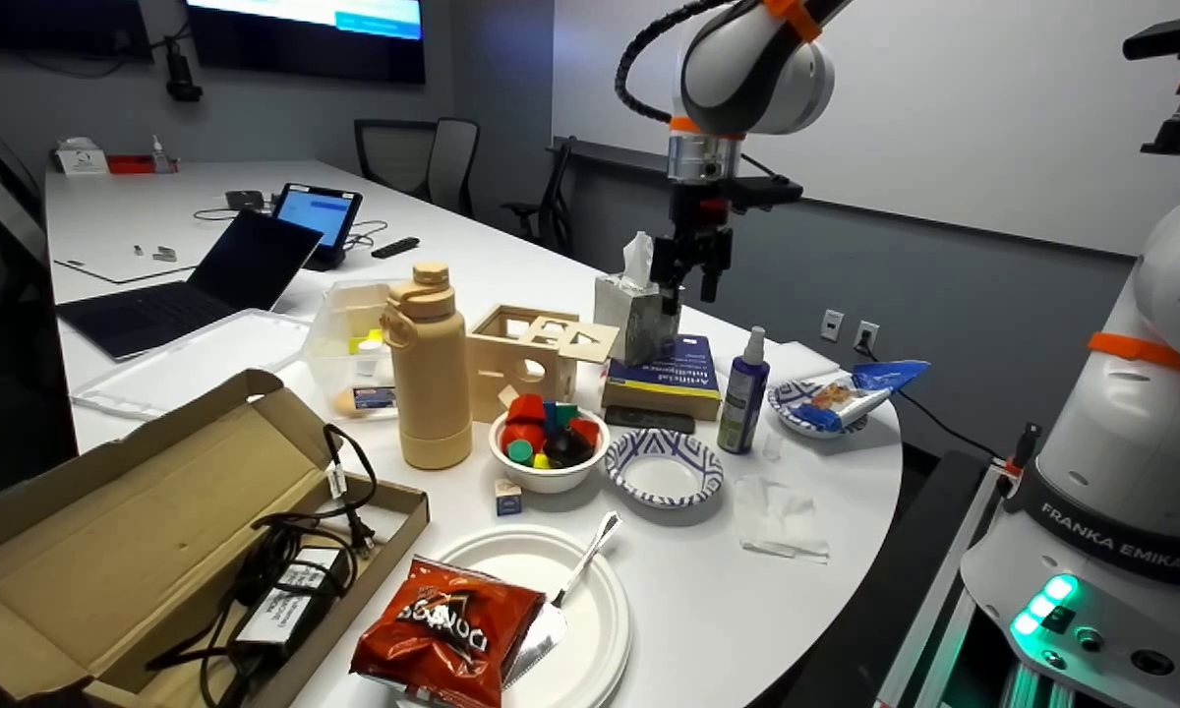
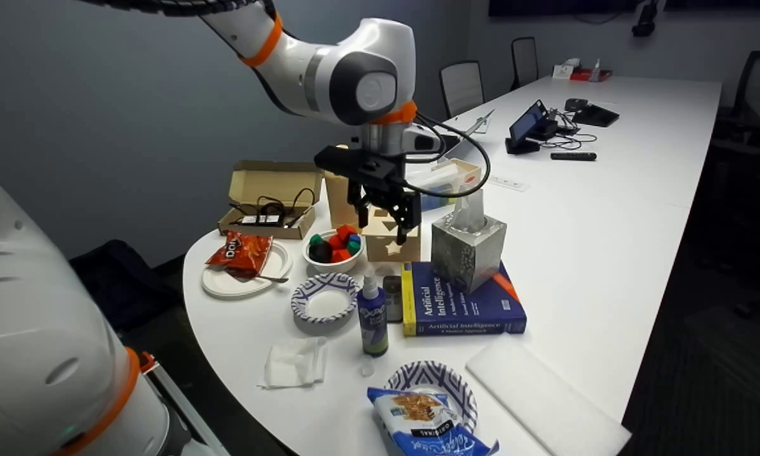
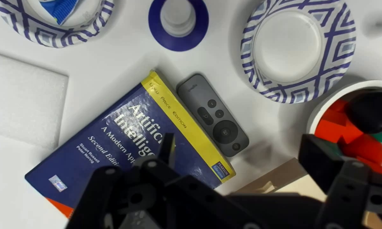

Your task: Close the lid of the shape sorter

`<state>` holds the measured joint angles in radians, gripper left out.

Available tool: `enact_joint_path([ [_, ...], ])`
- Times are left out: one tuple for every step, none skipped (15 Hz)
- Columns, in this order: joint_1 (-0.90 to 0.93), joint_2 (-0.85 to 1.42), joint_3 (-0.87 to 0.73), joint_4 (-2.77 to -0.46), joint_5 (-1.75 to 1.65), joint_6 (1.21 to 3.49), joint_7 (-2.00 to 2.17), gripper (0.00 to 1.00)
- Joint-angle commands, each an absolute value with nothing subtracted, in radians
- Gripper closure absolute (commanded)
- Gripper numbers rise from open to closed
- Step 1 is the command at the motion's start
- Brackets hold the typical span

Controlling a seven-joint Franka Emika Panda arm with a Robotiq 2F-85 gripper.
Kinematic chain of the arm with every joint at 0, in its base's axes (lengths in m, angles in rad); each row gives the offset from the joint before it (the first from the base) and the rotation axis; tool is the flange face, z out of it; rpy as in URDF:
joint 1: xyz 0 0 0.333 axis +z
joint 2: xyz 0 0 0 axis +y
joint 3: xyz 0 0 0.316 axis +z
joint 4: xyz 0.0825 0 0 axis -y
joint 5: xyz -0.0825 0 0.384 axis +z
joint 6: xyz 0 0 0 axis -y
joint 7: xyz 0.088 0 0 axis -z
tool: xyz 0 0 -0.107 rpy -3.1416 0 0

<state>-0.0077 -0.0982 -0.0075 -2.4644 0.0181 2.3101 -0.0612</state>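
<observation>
The shape sorter (image 1: 497, 366) is a small pale wooden box on the table, between the tan bottle and the book. It also shows in an exterior view (image 2: 391, 249) with a star hole facing out. The lid (image 1: 582, 340), a thin pale panel with cut-out holes, lies on top but juts past one side, leaving part of the box top open. In the wrist view the sorter (image 3: 281, 173) shows at the bottom, mostly hidden by my gripper. My gripper (image 3: 243, 151) is open and empty, above the book and sorter area; it shows in both exterior views (image 1: 690, 290) (image 2: 382, 228).
A tissue box (image 1: 634, 320) stands on a blue book (image 2: 459, 304) beside the sorter. A tan bottle (image 1: 433, 374), a bowl of coloured blocks (image 2: 334, 253), a remote (image 3: 213, 114), a patterned bowl (image 1: 664, 467) and a spray bottle (image 2: 373, 320) are close by.
</observation>
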Motion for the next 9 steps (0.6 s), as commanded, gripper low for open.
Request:
enact_joint_path([
  [-0.004,-0.009,-0.013,-2.457,0.074,2.41,-0.075,0.0],
  [-0.005,0.015,-0.01,-2.45,0.086,2.428,-0.078,0.0],
  [-0.005,0.036,-0.008,-2.446,0.101,2.443,-0.085,0.0],
  [-0.005,0.057,-0.005,-2.44,0.114,2.457,-0.089,0.0],
  [-0.007,0.078,-0.003,-2.434,0.127,2.471,-0.095,0.0],
  [-0.007,0.092,0.001,-2.427,0.14,2.482,-0.096,0.0],
  [-0.008,0.107,0.004,-2.421,0.147,2.493,-0.1,0.0],
  [-0.009,0.121,0.007,-2.411,0.149,2.504,-0.099,0.0],
  [-0.01,0.137,0.009,-2.401,0.15,2.51,-0.098,0.0],
])
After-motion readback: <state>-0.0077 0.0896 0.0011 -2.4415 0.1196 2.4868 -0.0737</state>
